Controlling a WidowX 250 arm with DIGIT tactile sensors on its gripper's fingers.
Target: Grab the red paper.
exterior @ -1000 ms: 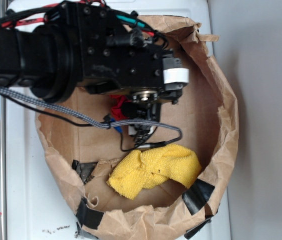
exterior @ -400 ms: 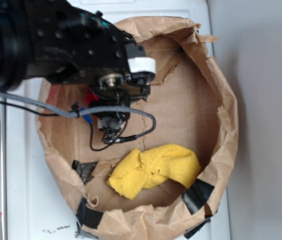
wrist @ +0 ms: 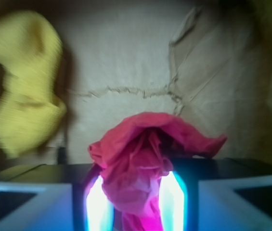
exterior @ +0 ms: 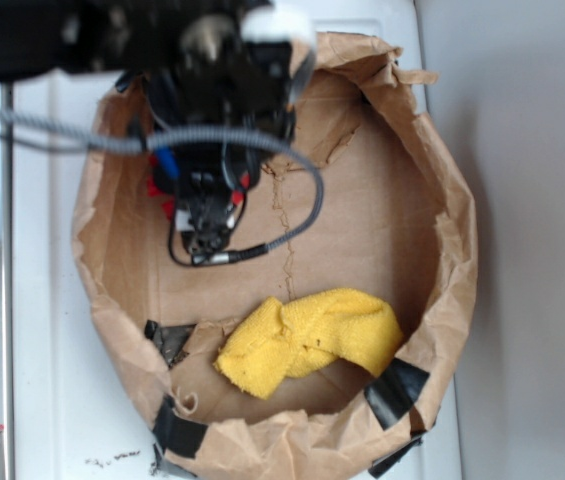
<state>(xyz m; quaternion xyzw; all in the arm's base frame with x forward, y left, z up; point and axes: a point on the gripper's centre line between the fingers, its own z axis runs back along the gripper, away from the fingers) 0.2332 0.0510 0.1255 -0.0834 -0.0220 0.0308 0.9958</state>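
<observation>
The red paper (wrist: pixel 145 154) is a crumpled red wad pinched between my gripper (wrist: pixel 136 197) fingers in the wrist view, its top spreading out above the glowing pads. In the exterior view only small red scraps of the red paper (exterior: pixel 237 197) peek out beside the black gripper (exterior: pixel 205 215), which hangs over the left part of the brown paper bag's floor (exterior: pixel 362 230). The gripper is shut on the paper.
A yellow terry cloth (exterior: pixel 307 340) lies bunched at the bag's near side, seen at the upper left as the cloth (wrist: pixel 25 82) in the wrist view. The bag's crumpled wall (exterior: pixel 457 260) rings everything, with black tape (exterior: pixel 397 392) patches. A grey cable (exterior: pixel 292 215) loops below the arm.
The arm has swung left and toward the far side of the bag, carrying the red paper with it. The yellow cloth has stayed where it was.
</observation>
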